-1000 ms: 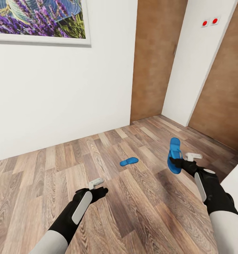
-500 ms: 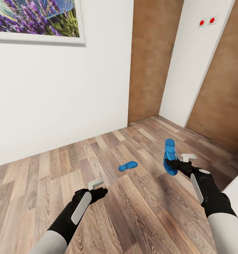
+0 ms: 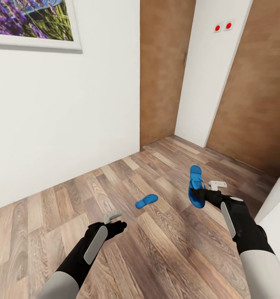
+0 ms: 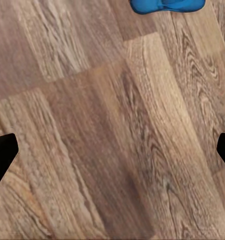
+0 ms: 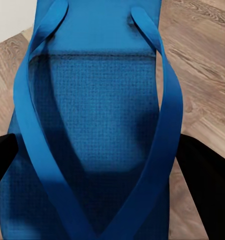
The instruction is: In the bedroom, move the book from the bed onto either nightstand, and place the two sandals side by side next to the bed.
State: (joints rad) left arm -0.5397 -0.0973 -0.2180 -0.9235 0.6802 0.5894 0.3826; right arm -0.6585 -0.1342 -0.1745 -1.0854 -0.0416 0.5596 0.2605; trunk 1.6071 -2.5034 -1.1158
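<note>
One bright blue sandal (image 3: 146, 201) lies flat on the wood-plank floor, a short way ahead of my left gripper (image 3: 117, 226) and to its right. That gripper hangs open above bare planks, its fingertips (image 4: 2, 152) wide apart, and the sandal's edge (image 4: 167, 5) shows in the left wrist view. The other sandal (image 3: 195, 187) is off the floor, standing on end, with my right gripper (image 3: 199, 194) shut on it. Its straps and footbed (image 5: 92, 125) sit between the dark fingers (image 5: 205, 180). The book, the bed and the nightstand are out of view.
A white wall with a framed lavender picture (image 3: 30, 20) closes off the left. Ahead stand a brown wooden door (image 3: 160, 70) and a second one (image 3: 256, 91), with a white wall strip bearing two red buttons (image 3: 222, 27) between them. A pale white corner (image 3: 276, 203) intrudes at right.
The whole picture has slid left and slightly down, so the camera has turned right. The right gripper still holds its sandal; the other sandal rests where it was.
</note>
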